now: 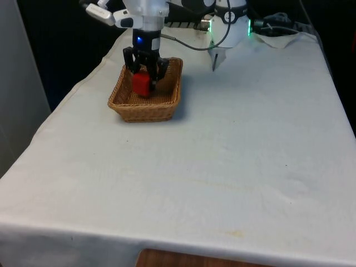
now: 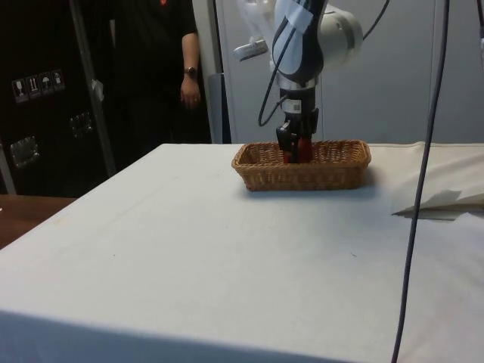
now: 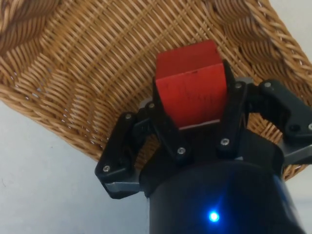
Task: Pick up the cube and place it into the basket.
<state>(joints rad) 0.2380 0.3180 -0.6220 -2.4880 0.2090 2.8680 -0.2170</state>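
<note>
Inside the basket [image 1: 167, 103], near the middle of its length, the claw [image 1: 146, 75] reaches straight down and grips the red cube [image 1: 142, 84] between its two black fingers [image 3: 165, 122]. From the wrist camera the fingers press flat against opposite faces of the cube [image 3: 192, 83], one on each side, with the woven floor of the basket [image 3: 87, 68] right behind it (whether the cube's underside already touches the weave cannot be told). From the side camera the claw [image 2: 296, 151] dips below the rim of the basket [image 2: 325, 170], and a strip of red cube [image 2: 304, 148] shows between the fingers just above that rim. The basket sits on the white desk [image 1: 233, 156] toward the front view's left, near the robot's end. A person in dark clothes [image 2: 162, 68] stands behind the desk, well apart from the basket, one hand [image 2: 190, 92] hanging at their side.
</note>
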